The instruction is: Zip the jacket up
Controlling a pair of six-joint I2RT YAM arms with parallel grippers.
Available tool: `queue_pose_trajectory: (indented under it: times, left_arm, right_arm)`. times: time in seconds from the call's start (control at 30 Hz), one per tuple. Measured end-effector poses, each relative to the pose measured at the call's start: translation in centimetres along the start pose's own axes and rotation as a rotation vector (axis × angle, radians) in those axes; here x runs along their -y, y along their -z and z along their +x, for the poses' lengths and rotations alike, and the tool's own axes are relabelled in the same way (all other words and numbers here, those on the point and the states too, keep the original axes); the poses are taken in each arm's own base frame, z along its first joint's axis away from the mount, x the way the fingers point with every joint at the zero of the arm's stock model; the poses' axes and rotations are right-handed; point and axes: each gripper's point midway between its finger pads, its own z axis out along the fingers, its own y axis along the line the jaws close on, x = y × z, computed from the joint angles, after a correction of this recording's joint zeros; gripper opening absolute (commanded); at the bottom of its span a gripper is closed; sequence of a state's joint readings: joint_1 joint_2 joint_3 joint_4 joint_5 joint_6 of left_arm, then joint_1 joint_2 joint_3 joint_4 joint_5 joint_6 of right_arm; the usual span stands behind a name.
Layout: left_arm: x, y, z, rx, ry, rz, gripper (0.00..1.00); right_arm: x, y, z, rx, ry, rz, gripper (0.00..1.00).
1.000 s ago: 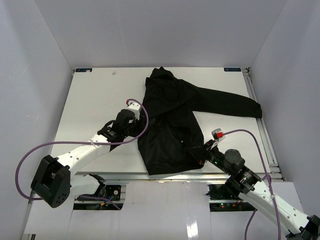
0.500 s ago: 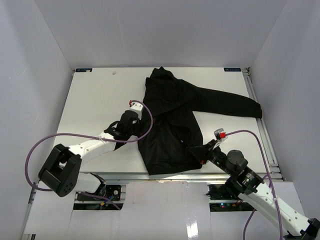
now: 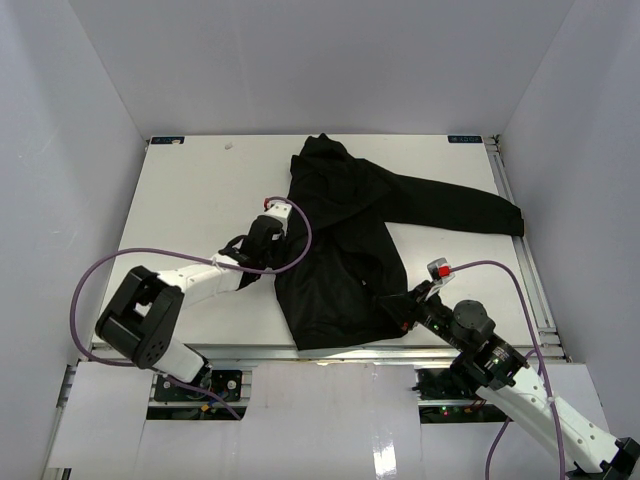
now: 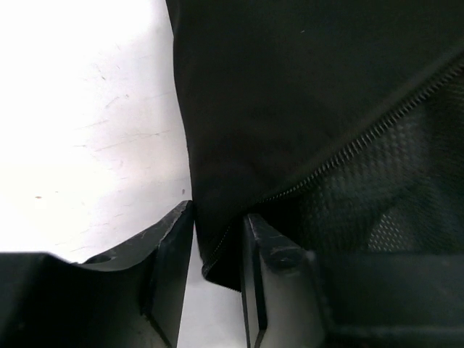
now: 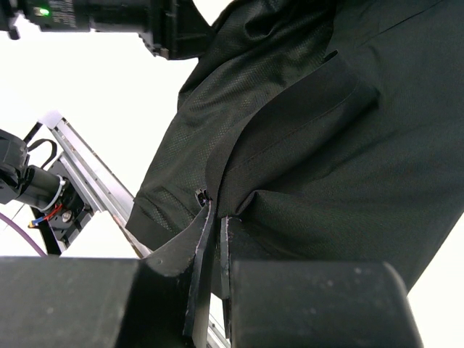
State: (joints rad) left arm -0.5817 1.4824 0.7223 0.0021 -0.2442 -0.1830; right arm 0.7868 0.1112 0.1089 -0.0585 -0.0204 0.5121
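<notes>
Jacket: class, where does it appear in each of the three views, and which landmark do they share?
Top external: jacket centre, between the arms.
Left wrist: jacket upper right, edge between left gripper fingers.
Right wrist: jacket fills most of the frame.
Shared landmark: white table.

Top external: fixed high above and behind both arm bases, facing down and forward, far enough to hold the whole table, the jacket, the left gripper and the right gripper. Left wrist: mounted just behind the left gripper, looking along its fingers, very close on the jacket edge and zipper teeth ahead of the fingertips. Right wrist: mounted likewise behind the right gripper, close on the jacket hem, with the left arm beyond the fingertips; all three views share the jacket's near part.
</notes>
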Motion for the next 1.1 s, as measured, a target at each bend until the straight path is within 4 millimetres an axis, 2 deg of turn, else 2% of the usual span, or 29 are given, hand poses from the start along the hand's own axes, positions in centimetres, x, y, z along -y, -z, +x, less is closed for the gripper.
queue_pose_trajectory:
  times: [0.13,0.27,0.33,0.4,0.57,0.63,0.73,0.87,0.93,1.0,1.1]
  left_arm:
    - [0.1,-0.8,1.2,-0.047,0.001,-0.004,0.0]
    - [-0.1,-0.2,1.1,-0.073,0.034,-0.025,0.0]
    - [-0.2,0.8,-0.2,-0.077,0.065,-0.039,0.0]
    - [-0.1,2.3,-2.8,-0.055,0.103,-0.044,0.0]
    - [0.6,7.4,-11.2,0.06,0.192,0.0,0.0]
    - [0.7,9.0,-13.0,0.079,0.204,0.013,0.0]
    - [0.6,9.8,-13.0,0.046,0.196,0.004,0.0]
    - [-0.2,9.6,-10.3,-0.097,0.142,-0.071,0.0]
    - [-0.4,9.6,-9.6,-0.146,0.114,-0.098,0.0]
    - [-0.4,10.3,-9.7,-0.164,0.092,-0.106,0.0]
    - [-0.7,12.2,-12.5,-0.128,0.085,-0.113,0.0]
  right_arm:
    - [0.0,0.0,0.0,0.0,0.0,0.0,0.08]
    - [0.0,0.1,0.0,-0.002,0.0,0.004,0.08]
    - [0.0,0.1,-0.1,-0.001,0.0,0.003,0.08]
    - [-0.1,0.2,-0.2,0.001,0.0,0.003,0.08]
    - [0.2,0.2,-0.4,0.008,-0.001,0.019,0.08]
    - [0.2,0.2,-0.5,0.011,-0.001,0.024,0.08]
    - [0.5,0.1,-0.4,0.007,-0.002,0.037,0.08]
    - [0.8,-0.1,0.1,-0.013,-0.005,0.053,0.08]
    - [0.9,-0.1,0.2,-0.02,-0.006,0.057,0.08]
    - [0.9,-0.1,0.1,-0.018,-0.006,0.057,0.08]
    - [0.8,0.0,-0.2,-0.009,-0.005,0.059,0.08]
